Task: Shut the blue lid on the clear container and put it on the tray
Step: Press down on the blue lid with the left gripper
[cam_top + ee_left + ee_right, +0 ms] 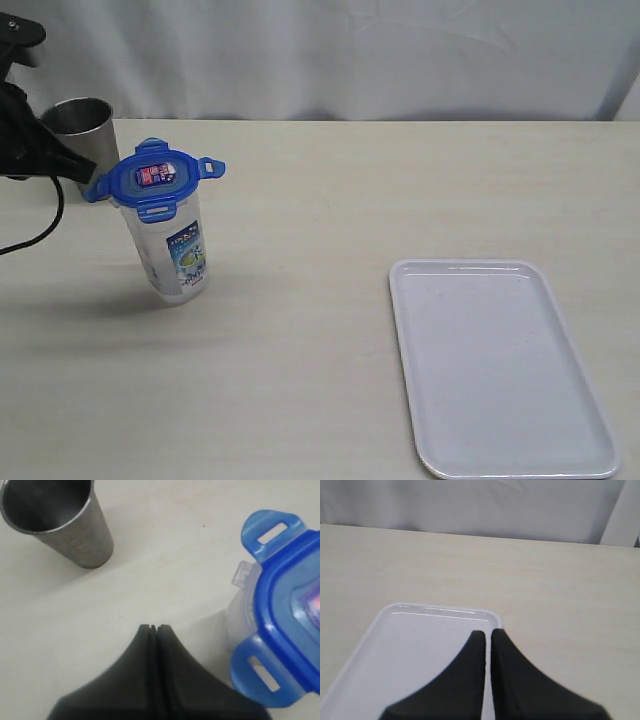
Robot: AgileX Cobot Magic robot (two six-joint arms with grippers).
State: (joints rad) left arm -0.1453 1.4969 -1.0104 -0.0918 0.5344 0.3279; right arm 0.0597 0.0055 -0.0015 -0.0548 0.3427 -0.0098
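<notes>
The clear container (173, 255) stands upright on the table at the left, its printed label facing forward. The blue lid (156, 178) rests on top of it with its flaps sticking out sideways. In the left wrist view the blue lid (280, 615) and the clear container (239, 615) fill one side. My left gripper (154, 627) is shut with nothing in it, just beside the container and apart from it; in the exterior view its tip (88, 175) sits by the lid's left flap. The tray (500, 365) lies at the right. My right gripper (487, 632) hangs shut and empty above the tray (395, 650).
A grey metal cup (82, 130) stands behind the container at the far left, also seen as the metal cup (60, 520) in the left wrist view. A black cable (45, 225) trails from the left arm. A white curtain (330, 55) backs the table.
</notes>
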